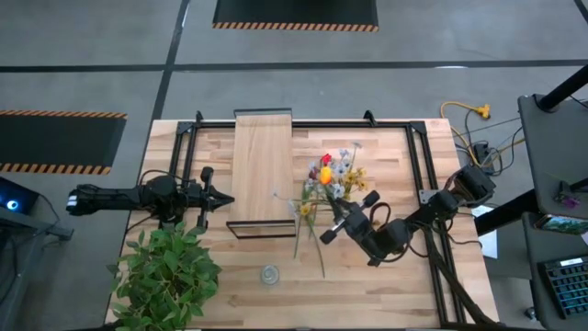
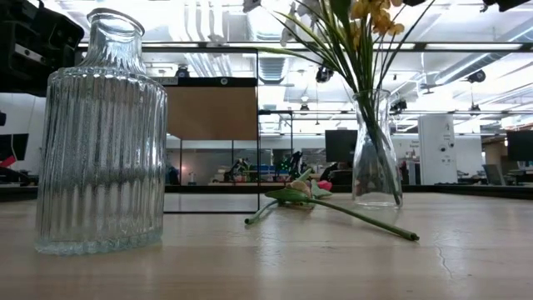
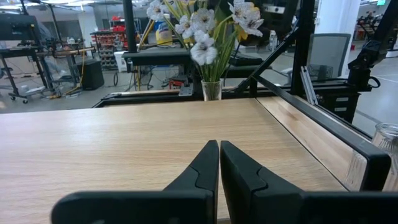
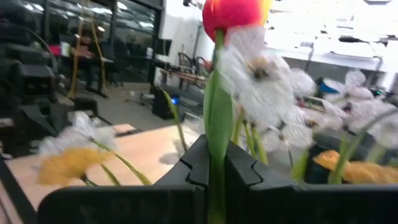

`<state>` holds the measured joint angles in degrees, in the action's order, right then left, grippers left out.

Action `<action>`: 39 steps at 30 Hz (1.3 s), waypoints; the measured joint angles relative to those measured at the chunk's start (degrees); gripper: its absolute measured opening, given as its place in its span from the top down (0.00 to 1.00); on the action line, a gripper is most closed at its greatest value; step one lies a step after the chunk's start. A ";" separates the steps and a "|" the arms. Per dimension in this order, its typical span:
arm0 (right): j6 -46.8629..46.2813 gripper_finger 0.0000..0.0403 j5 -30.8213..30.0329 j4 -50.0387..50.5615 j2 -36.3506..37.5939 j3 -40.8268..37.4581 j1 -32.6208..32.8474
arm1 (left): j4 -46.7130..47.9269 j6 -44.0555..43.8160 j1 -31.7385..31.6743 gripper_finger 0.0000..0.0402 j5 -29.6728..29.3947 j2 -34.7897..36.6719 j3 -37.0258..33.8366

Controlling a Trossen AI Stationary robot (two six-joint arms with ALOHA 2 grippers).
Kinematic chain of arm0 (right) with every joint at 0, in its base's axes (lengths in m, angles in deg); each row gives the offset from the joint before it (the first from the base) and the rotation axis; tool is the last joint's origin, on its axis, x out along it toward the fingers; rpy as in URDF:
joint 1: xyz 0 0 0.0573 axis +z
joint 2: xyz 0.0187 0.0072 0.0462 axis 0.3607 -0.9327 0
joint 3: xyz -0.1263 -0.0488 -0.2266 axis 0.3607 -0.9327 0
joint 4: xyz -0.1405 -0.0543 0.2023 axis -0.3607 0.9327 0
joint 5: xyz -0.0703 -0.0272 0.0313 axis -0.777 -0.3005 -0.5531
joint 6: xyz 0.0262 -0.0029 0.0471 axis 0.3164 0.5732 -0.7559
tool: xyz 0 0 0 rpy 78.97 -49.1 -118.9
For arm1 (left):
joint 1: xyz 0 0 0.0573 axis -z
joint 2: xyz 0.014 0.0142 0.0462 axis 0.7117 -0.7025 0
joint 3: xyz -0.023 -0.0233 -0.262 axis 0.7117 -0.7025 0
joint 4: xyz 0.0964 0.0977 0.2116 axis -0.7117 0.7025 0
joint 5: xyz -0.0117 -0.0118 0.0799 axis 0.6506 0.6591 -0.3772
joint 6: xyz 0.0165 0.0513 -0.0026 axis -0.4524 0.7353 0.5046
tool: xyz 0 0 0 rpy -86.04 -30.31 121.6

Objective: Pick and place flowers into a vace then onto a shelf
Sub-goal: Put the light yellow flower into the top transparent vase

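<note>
Butcher-block table (image 1: pixel 386 285), shelf (image 1: pixel 262 165) as landmark: right of it, right gripper (image 1: pixel 336 204) clamped on red tulip stem (image 4: pixel 216 124) above vased flowers (image 1: pixel 335 175); left of it, left gripper (image 1: pixel 223 199) closed, empty

Grey concrete floor (image 1: pixel 367 83) w/ black mats edged in orange-black stripes (image 1: pixel 296 13). Yellow cable (image 1: pixel 470 112) by table. Long bright ceiling lights (image 2: pixel 208 17), white pillar (image 2: pixel 436 148), desks & black screens (image 2: pixel 340 145) behind.
</note>
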<state>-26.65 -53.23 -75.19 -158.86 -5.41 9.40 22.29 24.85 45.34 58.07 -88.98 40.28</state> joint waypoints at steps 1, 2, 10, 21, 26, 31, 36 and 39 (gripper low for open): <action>-0.04 0.97 -0.80 0.02 0.00 -0.15 0.02 | 0.00 -0.01 0.00 1.00 0.00 -0.01 0.00; -0.27 0.97 -1.37 0.06 0.00 -0.23 0.13 | 0.00 -0.01 0.00 1.00 0.00 0.01 -0.02; -4.96 0.97 -2.92 0.11 0.00 -2.66 0.77 | 0.00 -0.01 0.00 1.00 0.00 0.01 -0.02; -4.55 0.84 -3.10 0.11 0.00 -3.03 1.64 | -0.02 -0.01 0.00 1.00 0.00 -0.01 0.00; -4.49 0.64 -4.77 0.02 0.00 -2.84 2.34 | 0.00 0.01 0.00 1.00 0.00 -0.01 0.00; -1.09 0.45 -11.92 -0.09 0.00 -0.59 3.26 | 0.00 0.01 0.00 1.00 0.00 0.01 -0.02; 3.70 0.29 -11.88 -0.09 0.00 3.00 4.32 | -0.01 0.00 0.00 1.00 0.00 0.01 0.00; 7.41 0.22 -11.90 -0.05 0.00 5.54 4.73 | 0.00 0.01 0.00 1.00 0.00 0.01 0.00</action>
<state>-19.24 -65.13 -75.23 -158.86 0.13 14.13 22.29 24.86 45.34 58.07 -88.98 40.29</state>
